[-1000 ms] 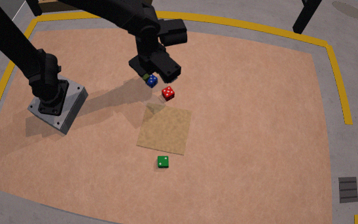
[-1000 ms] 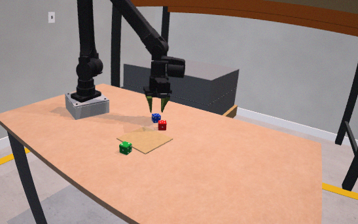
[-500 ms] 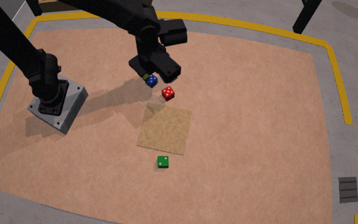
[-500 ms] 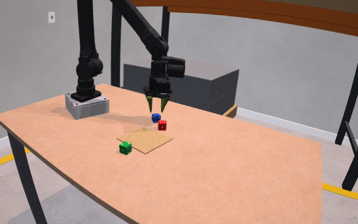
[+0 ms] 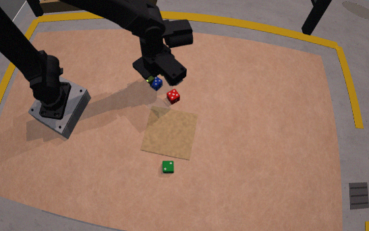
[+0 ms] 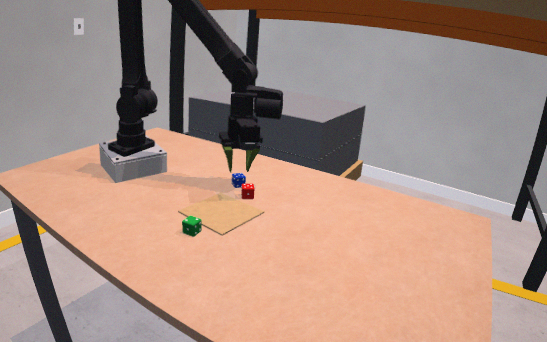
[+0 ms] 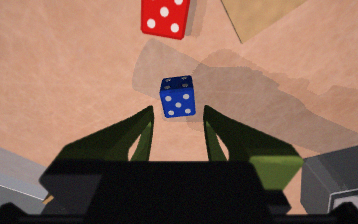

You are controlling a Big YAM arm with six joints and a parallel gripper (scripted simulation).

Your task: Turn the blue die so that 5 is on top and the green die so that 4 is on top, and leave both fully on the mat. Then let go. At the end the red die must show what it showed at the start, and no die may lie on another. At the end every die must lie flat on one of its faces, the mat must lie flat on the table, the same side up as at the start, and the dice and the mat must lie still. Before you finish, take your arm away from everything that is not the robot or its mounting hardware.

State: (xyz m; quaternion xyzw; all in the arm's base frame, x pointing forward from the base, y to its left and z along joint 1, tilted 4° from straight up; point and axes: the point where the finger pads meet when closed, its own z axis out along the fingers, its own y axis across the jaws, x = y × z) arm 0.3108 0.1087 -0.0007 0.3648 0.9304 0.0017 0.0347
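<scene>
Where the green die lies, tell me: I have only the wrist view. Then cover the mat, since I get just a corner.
Observer: The green die lies on the table past the mat's far side from the gripper, two pips up.
Operator: Now the mat.
Observer: No die is on the mat.
Operator: Give me a side of the red die.
Observer: In the exterior view, the red die shows one pip on its front.

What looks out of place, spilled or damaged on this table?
Nothing stands out. The small blue die, red die and green die all sit off the square tan mat, but none is tilted or stacked. The mat lies flat, and I see no spill or damage.
</scene>
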